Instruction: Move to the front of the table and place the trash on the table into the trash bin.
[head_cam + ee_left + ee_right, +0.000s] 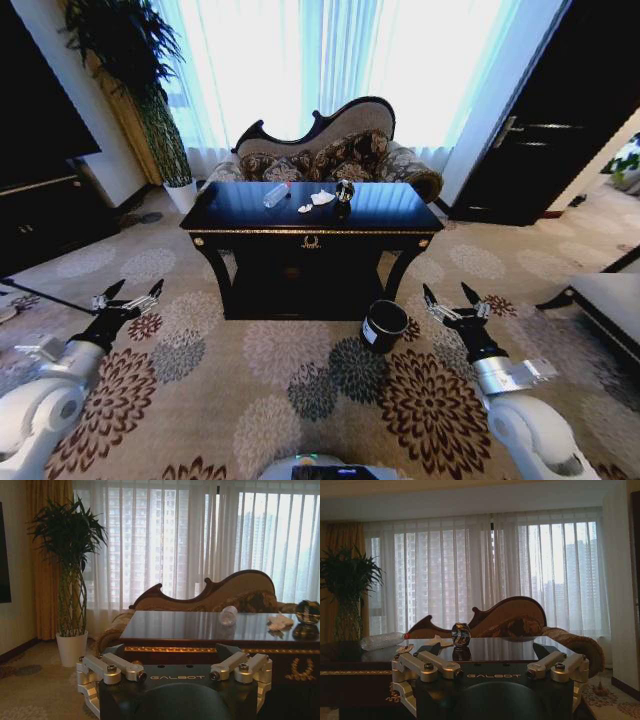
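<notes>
The glossy black table (240, 212) with gold trim stands ahead of me, some carpet away. On its top lie a clear plastic bottle (276, 194), two white paper wads (322, 198) and a small dark can (345, 190). The round black trash bin (384, 325) sits on the carpet by the table's front right leg. My left gripper (128, 297) hovers open and empty over the carpet at the left. My right gripper (452, 298) is open and empty just right of the bin. The left wrist view shows the bottle (228, 616), a wad (280, 622) and the can (307, 611).
A curved patterned sofa (330, 150) stands right behind the table, against curtained windows. A potted plant (150, 100) is at the back left, a long black cabinet (40, 215) along the left wall, a dark door (560, 110) at the right, and a bench (605, 300) near my right side.
</notes>
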`<state>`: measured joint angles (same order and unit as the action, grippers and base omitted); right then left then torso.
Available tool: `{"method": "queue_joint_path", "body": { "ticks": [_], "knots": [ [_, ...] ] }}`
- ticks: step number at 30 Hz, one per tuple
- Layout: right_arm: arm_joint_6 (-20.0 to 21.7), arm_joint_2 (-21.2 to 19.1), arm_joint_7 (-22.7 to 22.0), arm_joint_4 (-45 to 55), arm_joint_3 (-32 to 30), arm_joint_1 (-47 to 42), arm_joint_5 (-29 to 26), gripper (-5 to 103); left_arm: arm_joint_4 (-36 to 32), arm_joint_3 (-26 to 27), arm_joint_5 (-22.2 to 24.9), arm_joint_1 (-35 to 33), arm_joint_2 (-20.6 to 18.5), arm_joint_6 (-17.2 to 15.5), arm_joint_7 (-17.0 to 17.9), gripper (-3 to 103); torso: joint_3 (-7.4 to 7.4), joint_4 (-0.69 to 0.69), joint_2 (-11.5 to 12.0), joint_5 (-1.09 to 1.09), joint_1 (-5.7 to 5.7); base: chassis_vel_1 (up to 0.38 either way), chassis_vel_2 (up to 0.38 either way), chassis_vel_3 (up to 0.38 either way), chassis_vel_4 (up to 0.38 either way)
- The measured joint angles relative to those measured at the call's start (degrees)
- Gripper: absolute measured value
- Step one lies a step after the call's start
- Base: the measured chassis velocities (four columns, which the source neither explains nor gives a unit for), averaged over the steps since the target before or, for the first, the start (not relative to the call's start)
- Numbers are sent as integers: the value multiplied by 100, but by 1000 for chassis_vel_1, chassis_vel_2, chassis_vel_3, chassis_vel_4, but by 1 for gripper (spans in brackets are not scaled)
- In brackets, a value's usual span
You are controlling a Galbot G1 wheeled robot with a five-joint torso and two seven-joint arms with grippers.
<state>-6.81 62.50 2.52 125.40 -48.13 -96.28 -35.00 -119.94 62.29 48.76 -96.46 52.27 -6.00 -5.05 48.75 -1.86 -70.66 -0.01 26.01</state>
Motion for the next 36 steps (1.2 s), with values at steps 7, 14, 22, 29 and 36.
{"method": "queue_joint_path", "body": {
  "ticks": [7,14,22,29,36],
  "knots": [
    [-29,9,44,-10,-5,-31,4,100,-28,24,72,-46,13,-39,48,100,0,0,0,0,0,-243,258,250,-238],
    [-57,17,82,-29,0,-44,10,100,-49,36,74,-49,14,-39,51,100,0,0,-1,0,-1,-197,212,216,-184],
    [-79,30,106,-42,9,-34,12,100,-115,51,73,-38,8,-39,51,100,0,0,0,0,0,-254,271,262,-268],
    [-83,67,90,-28,25,-23,58,100,-167,42,64,-41,-18,-32,108,100,1,0,2,0,2,-255,249,253,-247],
    [-84,102,-98,-5,27,5,134,100,-224,-109,-22,58,-69,-61,111,100,2,2,2,0,5,-170,185,185,-183]
  ]
}}
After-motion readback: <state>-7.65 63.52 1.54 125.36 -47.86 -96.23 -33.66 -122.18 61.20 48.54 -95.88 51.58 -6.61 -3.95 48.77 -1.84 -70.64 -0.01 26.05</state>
